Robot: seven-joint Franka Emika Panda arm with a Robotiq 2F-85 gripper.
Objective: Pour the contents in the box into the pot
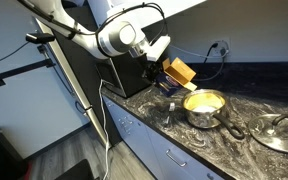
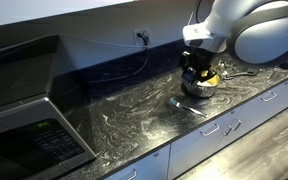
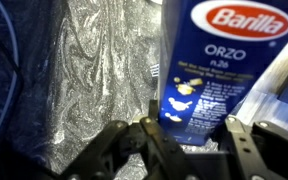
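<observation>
Black fingers (image 3: 149,140) of my claw (image 3: 192,135) sit at 6 o'clock in the wrist view, pinching the dark blue cardboard Barilla orzo box (image 3: 219,70), which runs up toward 1 o'clock. In an exterior view the box (image 1: 180,71) hangs tilted above the dark marbled stone tabletop (image 1: 184,145), at 11 o'clock from the round shiny steel pot with yellowish inside (image 1: 204,103) and near its rim. I cannot tell whether they touch. At 4 o'clock from the pot lies a flat glass lid with metal rim (image 1: 277,131).
</observation>
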